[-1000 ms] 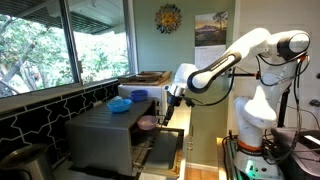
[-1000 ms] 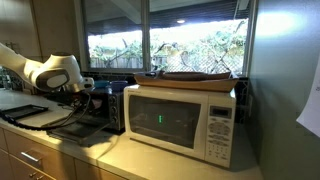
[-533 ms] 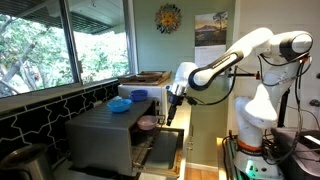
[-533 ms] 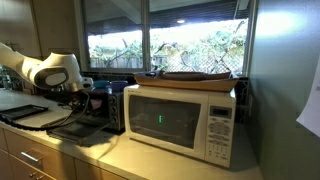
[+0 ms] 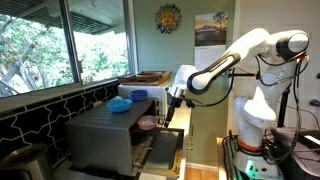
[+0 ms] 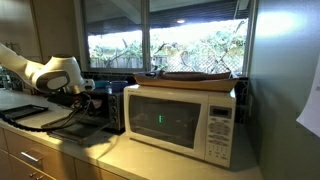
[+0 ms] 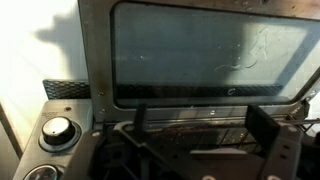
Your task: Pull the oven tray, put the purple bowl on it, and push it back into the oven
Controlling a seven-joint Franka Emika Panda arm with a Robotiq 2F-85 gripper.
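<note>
The oven's (image 5: 105, 135) front door (image 5: 160, 150) hangs dropped open. At the mouth of the cavity sits the purple bowl (image 5: 147, 123). Just beside it are the fingers (image 7: 268, 130), spread wide and holding nothing. A blue bowl (image 5: 120, 104) rests on the oven's top, and a white microwave (image 6: 180, 120) stands beyond on the table (image 6: 120, 152).

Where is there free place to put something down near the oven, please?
The oven's grey top is bare between the tiled wall and the blue bowl. The open door's glass is bare too. Crowded: the oven's mouth, where the purple bowl and the open pincer sit close.
</note>
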